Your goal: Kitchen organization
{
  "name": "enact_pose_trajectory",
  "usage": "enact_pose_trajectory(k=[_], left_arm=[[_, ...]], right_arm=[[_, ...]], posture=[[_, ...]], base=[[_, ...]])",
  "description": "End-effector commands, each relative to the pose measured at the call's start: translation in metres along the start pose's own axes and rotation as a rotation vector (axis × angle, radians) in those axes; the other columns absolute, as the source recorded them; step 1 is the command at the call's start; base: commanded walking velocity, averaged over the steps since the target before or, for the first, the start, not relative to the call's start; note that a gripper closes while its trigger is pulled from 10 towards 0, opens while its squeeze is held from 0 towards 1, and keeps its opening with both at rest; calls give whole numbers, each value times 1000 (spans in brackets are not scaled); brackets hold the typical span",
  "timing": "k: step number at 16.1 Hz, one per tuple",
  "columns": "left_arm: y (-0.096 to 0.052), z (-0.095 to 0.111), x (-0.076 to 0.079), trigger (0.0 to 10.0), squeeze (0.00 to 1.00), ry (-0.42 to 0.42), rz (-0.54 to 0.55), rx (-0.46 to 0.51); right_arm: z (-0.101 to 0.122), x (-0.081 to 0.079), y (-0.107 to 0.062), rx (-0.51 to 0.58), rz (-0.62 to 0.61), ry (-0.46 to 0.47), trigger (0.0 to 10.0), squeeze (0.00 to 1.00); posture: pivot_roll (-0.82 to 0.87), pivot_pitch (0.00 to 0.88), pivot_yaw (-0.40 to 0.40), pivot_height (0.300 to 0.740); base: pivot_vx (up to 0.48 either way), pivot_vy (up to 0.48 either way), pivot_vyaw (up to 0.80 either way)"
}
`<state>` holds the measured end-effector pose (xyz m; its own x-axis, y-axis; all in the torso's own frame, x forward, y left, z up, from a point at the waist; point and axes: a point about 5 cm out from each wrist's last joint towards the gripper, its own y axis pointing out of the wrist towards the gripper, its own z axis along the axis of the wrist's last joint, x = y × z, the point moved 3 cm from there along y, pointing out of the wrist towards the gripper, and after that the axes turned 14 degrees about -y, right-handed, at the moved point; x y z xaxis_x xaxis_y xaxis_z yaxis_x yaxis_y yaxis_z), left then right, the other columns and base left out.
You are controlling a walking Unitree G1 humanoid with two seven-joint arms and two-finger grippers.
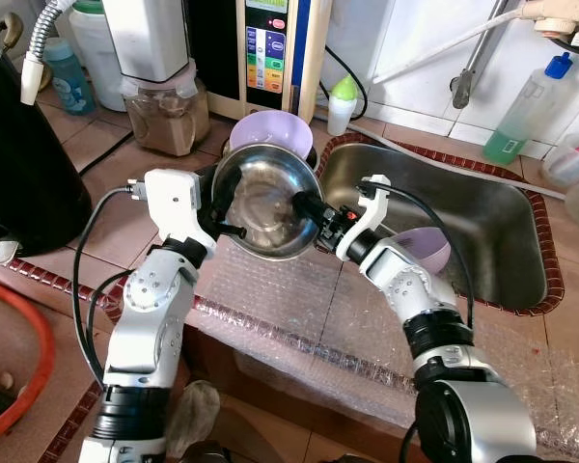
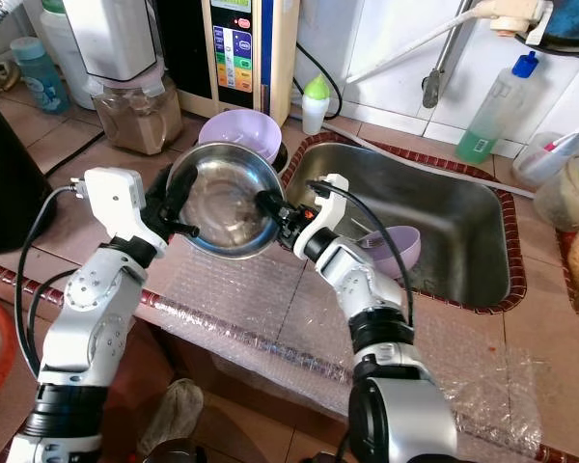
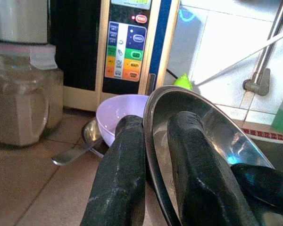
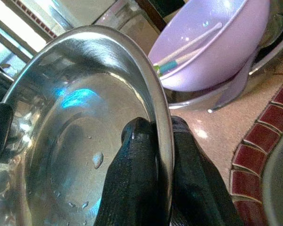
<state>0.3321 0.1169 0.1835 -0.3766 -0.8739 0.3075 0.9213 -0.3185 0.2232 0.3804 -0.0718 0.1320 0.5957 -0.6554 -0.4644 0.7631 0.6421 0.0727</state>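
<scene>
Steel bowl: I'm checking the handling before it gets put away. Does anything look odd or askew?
The steel bowl is tilted steeply, held off the counter by its rim from both sides: left gripper and right gripper. Water droplets cling inside. Nothing looks spilled or damaged.

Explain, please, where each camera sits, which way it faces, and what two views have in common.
Left eye, head: looks down at counter and sink; both arms hold the steel bowl.
Right eye, head: same scene.
Left wrist: looks along left claw on the bowl's rim, toward the purple bowl.
Right wrist: looks along right claw on the opposite rim.
Both wrist views share both bowls.
</scene>
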Motion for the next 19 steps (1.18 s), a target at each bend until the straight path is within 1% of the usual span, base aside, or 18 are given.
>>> enact_pose_trajectory(k=[1,2,3,5,7,8,10,11,12,13,15,16,18,19], left_arm=[[3,7,9,10000,1000,25,-65,-2],[6,13,12,10000,1000,57,-82,19],[7,18,14,10000,1000,68,-89,37],[10,28,16,10000,1000,65,-90,71],[10,31,15,10000,1000,70,-87,83],[8,27,12,10000,1000,77,-75,68],[4,19,10,10000,1000,91,-73,35],[0,12,10,10000,1000,95,-74,3],[0,10,10,10000,1000,96,-74,-2],[-5,-1,6,10000,1000,116,-70,-53],[-12,-12,4,10000,1000,142,-78,-98],[-19,-20,2,10000,1000,160,-97,-136],[-29,-31,1,10000,1000,208,-133,-192],[-37,-41,1,10000,1000,242,-174,-242]], right_arm=[[35,17,-7,138,-104,-35,0,0],[40,19,-6,162,-126,-24,0,0],[46,20,-6,184,-141,-17,0,0],[59,23,-5,240,-176,-16,0,0],[73,26,-5,290,-209,-29,0,0],[84,34,-8,321,-291,-55,0,0],[93,50,-16,332,-434,-116,0,0],[99,67,-28,323,-562,-174,0,0],[100,69,-30,324,-578,-181,0,0],[100,82,-41,307,-664,-210,0,0],[96,94,-52,268,-754,-243,0,0],[92,101,-59,230,-822,-291,0,0],[74,117,-73,96,-963,-359,0,0],[57,126,-85,9,-1046,-363,0,0]], posture=[[96,0,-29,740],[98,0,-25,740],[99,0,-22,740],[105,0,-24,740],[105,0,-24,740],[108,0,-28,740],[108,0,-28,740],[106,0,-30,740],[106,0,-30,740],[105,0,-31,740],[105,0,-31,740],[105,0,-31,740],[105,0,-28,740],[110,0,-30,740]], base=[[0,0,0],[0,0,0],[0,0,0],[0,0,0],[0,0,0],[0,0,0],[0,0,0],[0,0,0],[0,0,0],[0,0,0],[0,0,0],[0,0,0],[0,0,0],[0,0,0]])
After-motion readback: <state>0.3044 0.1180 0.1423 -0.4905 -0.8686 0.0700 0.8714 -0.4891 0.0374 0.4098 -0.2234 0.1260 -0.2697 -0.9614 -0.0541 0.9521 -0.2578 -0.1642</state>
